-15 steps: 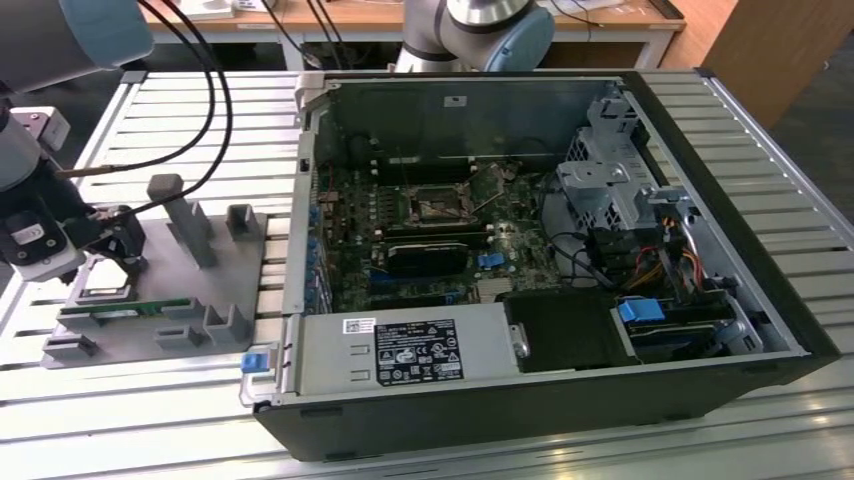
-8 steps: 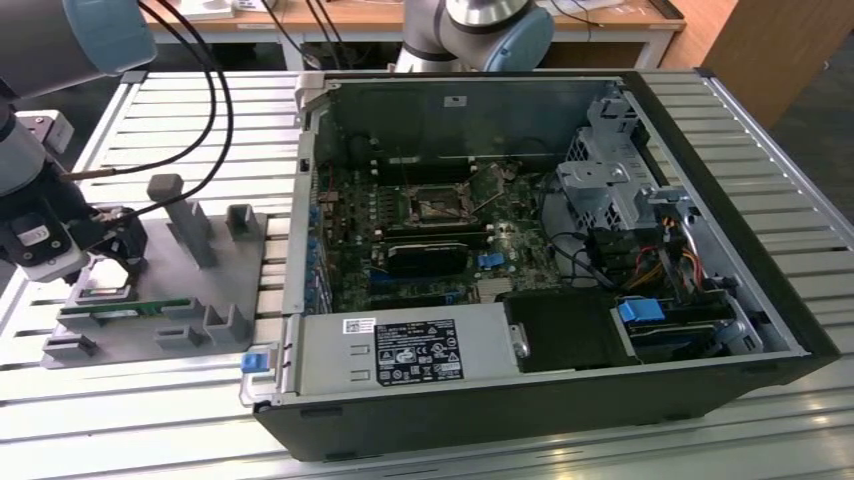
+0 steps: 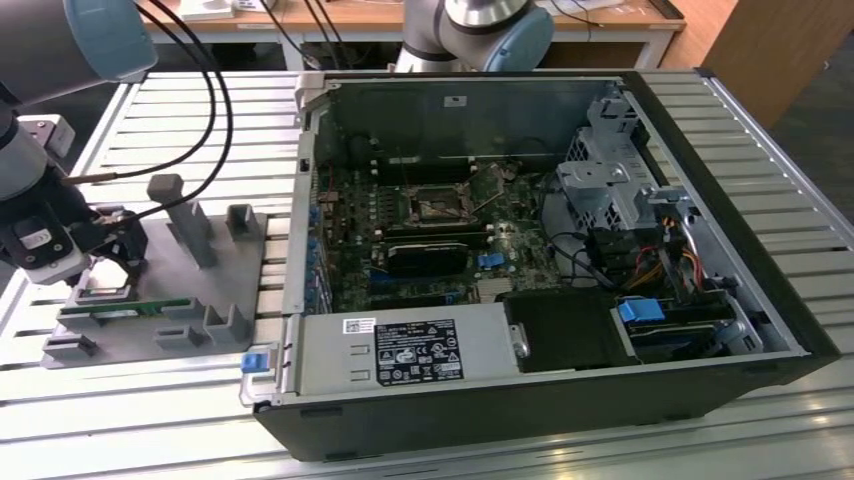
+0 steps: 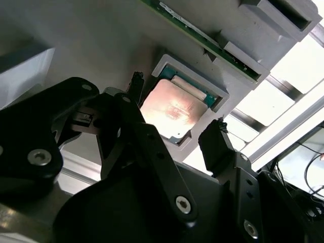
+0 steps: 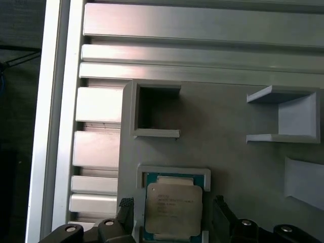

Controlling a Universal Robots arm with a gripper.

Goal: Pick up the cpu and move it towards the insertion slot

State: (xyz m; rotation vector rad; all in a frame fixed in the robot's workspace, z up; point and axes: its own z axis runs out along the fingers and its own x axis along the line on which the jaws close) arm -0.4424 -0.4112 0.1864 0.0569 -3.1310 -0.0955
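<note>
Gripper (image 5: 173, 215) fingers (image 5: 127, 212) released, straddling cpu (image 5: 173, 202), gap each side. Cpu near edge cut off. Grey fixture (image 5: 228, 116) recess rims it. Insertion slot (image 3: 435, 207) well apart.

the cpu (image 5: 173, 210) is seen seated in a framed nest (image 5: 172, 171) on the grey fixture plate (image 5: 223, 152), flanked by the spread fingers (image 5: 127, 210) of the gripper (image 5: 173, 215); the plate is carried on a slatted aluminium table (image 5: 202, 25).
</note>
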